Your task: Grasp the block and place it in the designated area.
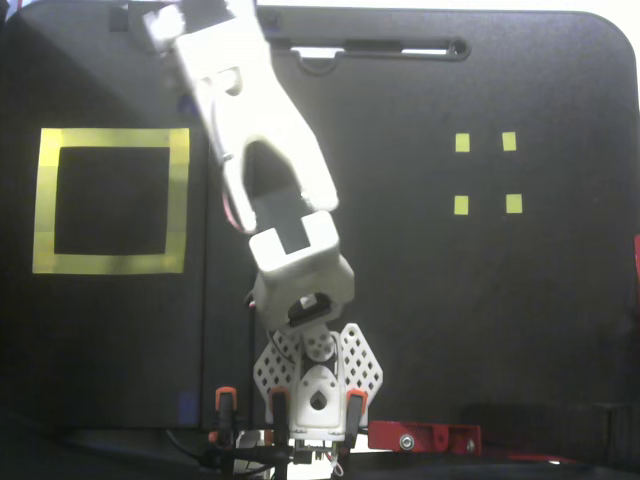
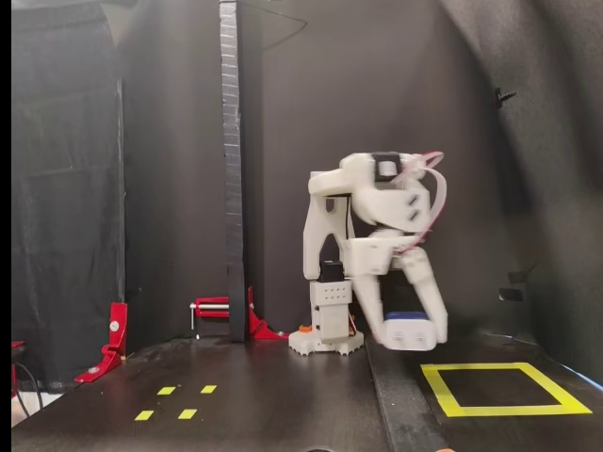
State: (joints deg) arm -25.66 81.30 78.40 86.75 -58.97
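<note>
In the front fixed view my white gripper [image 2: 411, 333] hangs just above the floor, shut on the blue-and-white block [image 2: 405, 316], of which the white front and blue top show between the white fingers. It sits a little left of and behind the designated area [image 2: 454, 398], a large yellow tape square, and is blurred by motion. In the top-down fixed view the overexposed arm reaches up and left from its base, and the gripper [image 1: 185, 22] ends near the top edge, up and right of the designated area [image 1: 178, 200]. The block is hidden there.
Four small yellow tape squares [image 1: 487, 172] lie right of the arm, seen at front left in the other view [image 2: 175, 402]. A black ridge [image 1: 228, 330] divides the floor. A tall black post [image 2: 231, 169] and red clamps [image 2: 221, 306] stand behind the base [image 2: 325, 341].
</note>
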